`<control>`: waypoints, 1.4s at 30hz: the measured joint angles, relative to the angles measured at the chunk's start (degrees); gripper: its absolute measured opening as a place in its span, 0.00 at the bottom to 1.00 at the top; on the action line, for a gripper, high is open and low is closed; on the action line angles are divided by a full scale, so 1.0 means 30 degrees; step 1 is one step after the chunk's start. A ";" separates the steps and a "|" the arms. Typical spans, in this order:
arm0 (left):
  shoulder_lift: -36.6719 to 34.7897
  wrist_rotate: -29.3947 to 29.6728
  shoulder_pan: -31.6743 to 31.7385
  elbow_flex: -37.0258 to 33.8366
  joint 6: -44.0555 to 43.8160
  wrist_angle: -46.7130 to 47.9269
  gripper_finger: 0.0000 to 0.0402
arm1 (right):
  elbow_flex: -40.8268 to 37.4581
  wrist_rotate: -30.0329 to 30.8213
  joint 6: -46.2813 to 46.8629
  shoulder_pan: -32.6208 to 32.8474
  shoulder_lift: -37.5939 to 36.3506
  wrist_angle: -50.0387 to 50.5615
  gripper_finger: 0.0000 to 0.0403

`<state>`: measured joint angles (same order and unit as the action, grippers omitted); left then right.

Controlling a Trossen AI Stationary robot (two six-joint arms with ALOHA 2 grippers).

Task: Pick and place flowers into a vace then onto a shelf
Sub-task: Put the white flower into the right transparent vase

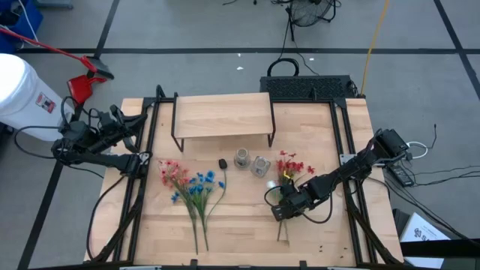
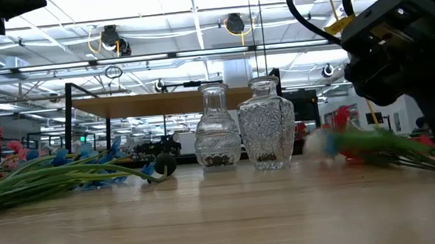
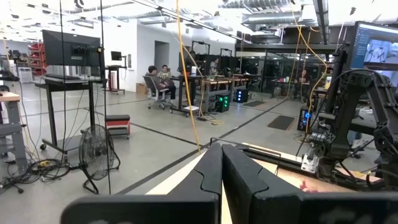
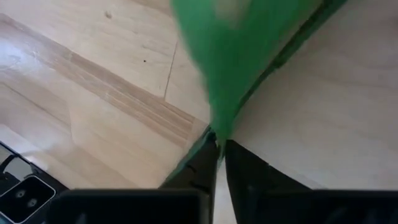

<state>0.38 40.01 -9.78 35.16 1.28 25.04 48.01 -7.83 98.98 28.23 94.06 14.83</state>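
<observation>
Your right gripper (image 4: pixel 221 146) has its fingers pinched on the green stem of the white flower (image 1: pixel 289 169), low on the table (image 1: pixel 240 232) right of the two glass vases (image 1: pixel 251 161); the grip looks firm, though leaves blur it. Your left gripper (image 3: pixel 222 163), fingers together, waits at the table's left edge. Pink-red bunch (image 1: pixel 171 172) and blue bunch (image 1: pixel 201 184) lie before the shelf (image 1: pixel 223 115).

Right gripper (image 1: pixel 282 211) low and closed; left gripper (image 1: pixel 141 119) parked, closed.

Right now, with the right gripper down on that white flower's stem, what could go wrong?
The right gripper has pinched only the thin stem of the white flower, so it may slip or swing when lifted. The two glass vases stand close beside the blossoms and could be knocked over.
</observation>
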 joint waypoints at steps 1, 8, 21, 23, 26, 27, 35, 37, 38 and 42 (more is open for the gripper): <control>-0.0006 0.0000 0.0000 -0.0001 0.0000 0.0000 0.02 | 0.0000 0.0004 -0.0079 0.0000 0.0000 0.0000 0.03; -0.0007 -0.0001 0.0000 0.0000 -0.0001 0.0001 0.02 | -0.0022 -0.0033 -0.0176 0.0015 0.0015 0.0042 0.01; -0.0004 -0.0007 0.0000 0.0000 -0.0002 0.0007 0.02 | -0.0058 0.2011 -0.1113 -0.0138 -0.2646 0.0280 0.00; -0.0003 -0.0007 0.0000 0.0000 0.0000 0.0004 0.02 | -0.0036 0.2863 -0.1165 -0.0141 -0.3206 0.0202 0.00; -0.0002 -0.0007 0.0000 -0.0005 0.0000 0.0002 0.02 | -0.0044 0.4315 -0.1425 -0.0175 -0.3926 0.0335 0.00; -0.0001 -0.0007 0.0000 -0.0006 0.0000 0.0001 0.02 | -0.0044 0.4950 -0.1646 -0.0189 -0.4208 0.0293 0.00; -0.0002 -0.0004 0.0000 -0.0002 0.0000 0.0012 0.03 | -0.0042 0.6203 -0.3889 -0.0858 -0.6130 0.0272 0.00; -0.0001 -0.0001 0.0000 0.0000 0.0000 0.0008 0.02 | -0.0036 0.6225 -0.4908 -0.1080 -0.6677 0.0150 0.00; -0.0007 -0.0007 0.0000 -0.0007 0.0000 0.0015 0.03 | -0.0036 0.6274 -0.5407 -0.1225 -0.6955 0.0096 0.00; -0.0003 -0.0002 0.0000 -0.0002 0.0000 0.0007 0.03 | -0.0036 0.8154 -0.7247 -0.1731 -0.7996 0.0057 0.00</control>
<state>0.37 40.00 -9.78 35.15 1.28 25.06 47.90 16.64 77.24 23.03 70.07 15.00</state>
